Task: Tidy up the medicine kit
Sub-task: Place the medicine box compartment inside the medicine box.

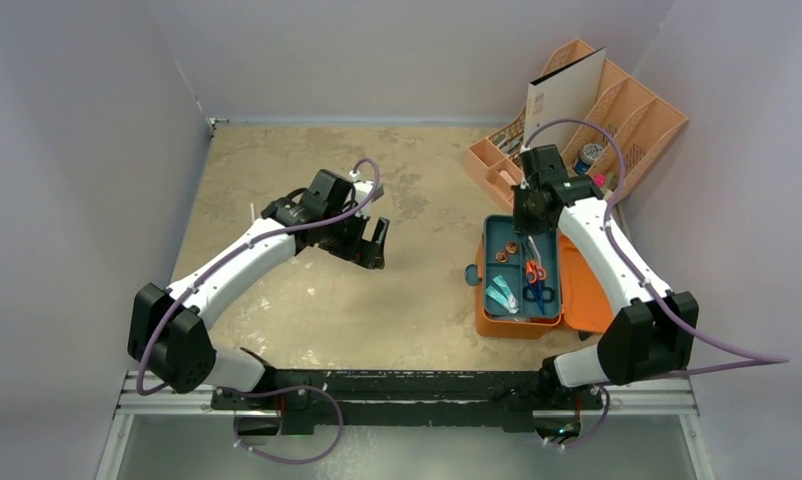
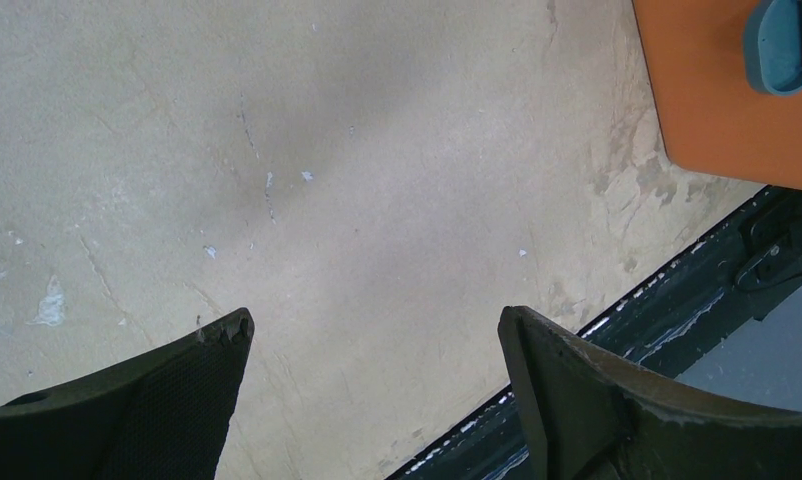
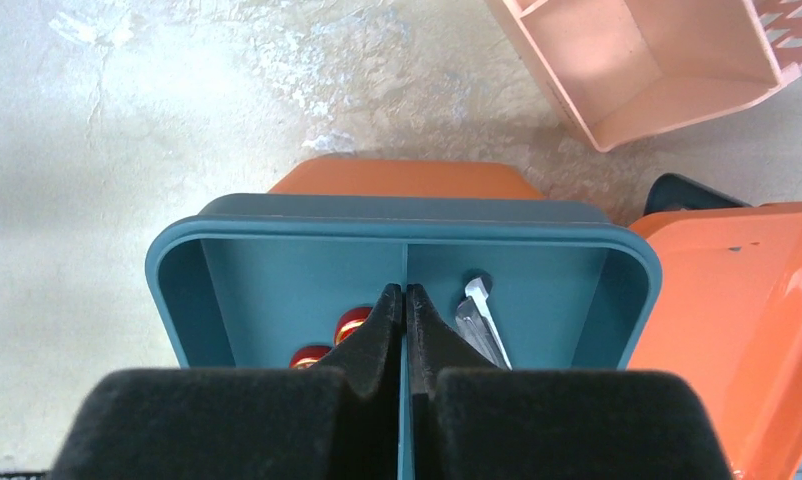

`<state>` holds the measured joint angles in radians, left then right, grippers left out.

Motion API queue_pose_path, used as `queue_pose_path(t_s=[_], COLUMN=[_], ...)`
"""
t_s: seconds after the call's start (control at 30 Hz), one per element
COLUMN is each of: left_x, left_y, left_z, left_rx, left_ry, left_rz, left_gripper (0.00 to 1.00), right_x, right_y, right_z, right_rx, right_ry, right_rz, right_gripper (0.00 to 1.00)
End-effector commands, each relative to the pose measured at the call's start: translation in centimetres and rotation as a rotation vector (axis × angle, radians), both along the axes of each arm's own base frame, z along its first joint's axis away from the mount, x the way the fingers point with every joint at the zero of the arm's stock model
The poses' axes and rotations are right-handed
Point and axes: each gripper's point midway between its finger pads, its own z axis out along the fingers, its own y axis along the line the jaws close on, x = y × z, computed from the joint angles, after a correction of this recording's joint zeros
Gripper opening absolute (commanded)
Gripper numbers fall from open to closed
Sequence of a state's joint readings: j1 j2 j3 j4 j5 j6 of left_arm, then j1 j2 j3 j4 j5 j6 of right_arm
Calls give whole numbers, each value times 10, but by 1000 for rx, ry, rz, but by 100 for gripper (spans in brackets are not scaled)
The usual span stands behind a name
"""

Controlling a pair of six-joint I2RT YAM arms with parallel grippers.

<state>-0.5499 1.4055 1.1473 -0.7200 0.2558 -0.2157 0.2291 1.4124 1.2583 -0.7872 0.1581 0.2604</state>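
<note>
The orange medicine kit (image 1: 497,322) lies open at the right, its lid (image 1: 584,290) folded out to the right. A dark teal tray (image 1: 497,240) sits in its base, holding red rolls (image 1: 507,252), scissors (image 1: 537,285) and pale teal packets (image 1: 502,295). My right gripper (image 1: 530,215) is at the tray's far end. In the right wrist view the gripper (image 3: 405,292) is shut above the tray's (image 3: 397,212) middle divider, with red rolls (image 3: 352,322) to its left and a metal tip (image 3: 477,310) to its right. My left gripper (image 1: 377,245) is open and empty above bare table, and shows the same in the left wrist view (image 2: 372,325).
A pale peach desk organizer (image 1: 597,130) with a card and small items stands at the back right, close behind the kit. The kit's grey-blue latch (image 2: 782,45) and orange side (image 2: 717,90) show in the left wrist view. Walls enclose the table on three sides.
</note>
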Motion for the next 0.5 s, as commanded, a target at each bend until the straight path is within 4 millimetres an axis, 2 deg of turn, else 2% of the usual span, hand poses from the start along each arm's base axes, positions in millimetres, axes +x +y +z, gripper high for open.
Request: queue_pose_path(t_s=[0.0, 0.2, 0.3, 0.47], left_x=[5, 4, 4, 4], left_y=[4, 5, 5, 6], left_z=[12, 12, 13, 13], left_rx=[-6, -2, -2, -3], left_ry=[-65, -68, -69, -70], left_rz=[-1, 1, 2, 4], left_gripper=[92, 92, 92, 92], right_x=[-10, -19, -23, -29], right_y=[5, 7, 8, 7], right_z=[19, 31, 26, 6], right_rx=[10, 10, 4, -14], right_ry=[31, 112, 164, 269], right_rz=[53, 93, 111, 140], right_gripper=[0, 0, 0, 0])
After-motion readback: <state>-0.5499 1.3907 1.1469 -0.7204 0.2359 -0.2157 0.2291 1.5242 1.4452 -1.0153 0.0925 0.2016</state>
